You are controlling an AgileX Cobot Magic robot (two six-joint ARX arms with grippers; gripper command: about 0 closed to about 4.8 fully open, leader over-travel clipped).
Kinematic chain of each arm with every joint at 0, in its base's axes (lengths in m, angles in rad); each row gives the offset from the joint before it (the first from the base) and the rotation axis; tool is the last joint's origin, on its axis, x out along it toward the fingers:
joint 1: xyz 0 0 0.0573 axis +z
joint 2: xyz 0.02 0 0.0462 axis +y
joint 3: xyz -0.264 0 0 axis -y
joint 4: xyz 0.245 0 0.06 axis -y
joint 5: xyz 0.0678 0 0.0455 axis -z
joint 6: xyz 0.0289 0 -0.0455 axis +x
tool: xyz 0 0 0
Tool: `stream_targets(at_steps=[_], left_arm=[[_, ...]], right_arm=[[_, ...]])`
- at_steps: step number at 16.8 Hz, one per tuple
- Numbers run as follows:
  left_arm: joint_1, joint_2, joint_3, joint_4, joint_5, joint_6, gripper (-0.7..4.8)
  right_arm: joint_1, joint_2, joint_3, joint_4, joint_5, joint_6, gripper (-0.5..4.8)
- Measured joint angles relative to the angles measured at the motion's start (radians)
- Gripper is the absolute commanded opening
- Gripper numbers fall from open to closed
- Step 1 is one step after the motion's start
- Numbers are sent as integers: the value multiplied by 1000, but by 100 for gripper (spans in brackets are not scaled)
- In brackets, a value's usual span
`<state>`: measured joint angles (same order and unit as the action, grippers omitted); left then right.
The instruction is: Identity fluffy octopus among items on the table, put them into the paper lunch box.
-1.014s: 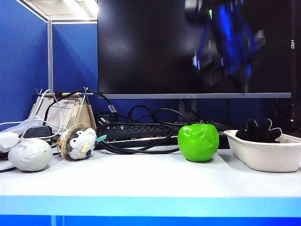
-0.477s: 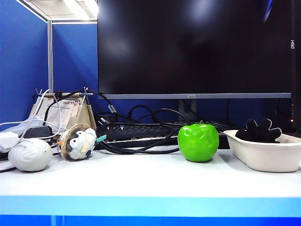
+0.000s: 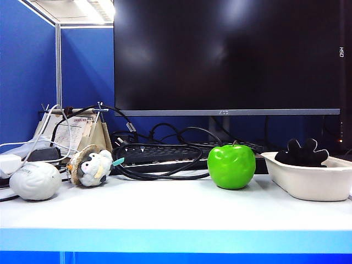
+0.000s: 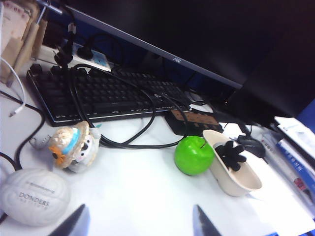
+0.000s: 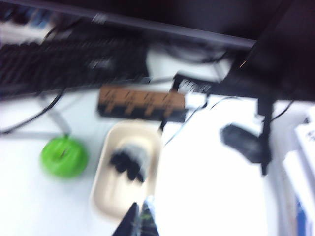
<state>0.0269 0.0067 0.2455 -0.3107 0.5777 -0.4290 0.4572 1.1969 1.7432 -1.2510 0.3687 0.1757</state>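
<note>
We see the fluffy octopus (image 3: 302, 152) lying upside down inside the paper lunch box (image 3: 308, 181), at the right of the table (image 3: 165, 214), so we judge the placing done. Only its black underside and stubby tentacles poke above the flared rim; a little pale grey fur shows from above. The box is off-white, oblong, with rounded corners, just right of a green apple (image 3: 231, 166). Far to the left sit a brain-shaped ball (image 3: 35, 180) and a round plush bird (image 3: 91, 166), untouched, as they are not the target. Both arms hang high above the table, out of the exterior view. Our left gripper (image 4: 138, 223) has its jaws about half open and empty, above the near left. Our right gripper (image 5: 139, 221) is pinched closed on nothing, above the box, its view blurred.
</note>
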Motion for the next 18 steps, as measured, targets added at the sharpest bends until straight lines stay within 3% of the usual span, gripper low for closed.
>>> stream_targets(at_steps=[2, 5, 9, 15, 18], left_arm=[[0, 0, 0, 0, -2, 23, 184], [0, 0, 0, 0, -13, 49, 126], [0, 0, 0, 0, -38, 55, 71], [0, 0, 0, 37, -128, 135, 56], [0, 0, -1, 106, -217, 165, 56]], right_arm=[[1, -55, -34, -34, -32, 7, -5], [3, -186, -150, -112, -34, 52, -5], [3, -493, -431, -91, -84, 132, -5], [3, -1019, -888, 364, -258, 66, -5], [3, -1179, -1099, 491, -214, 60, -5]])
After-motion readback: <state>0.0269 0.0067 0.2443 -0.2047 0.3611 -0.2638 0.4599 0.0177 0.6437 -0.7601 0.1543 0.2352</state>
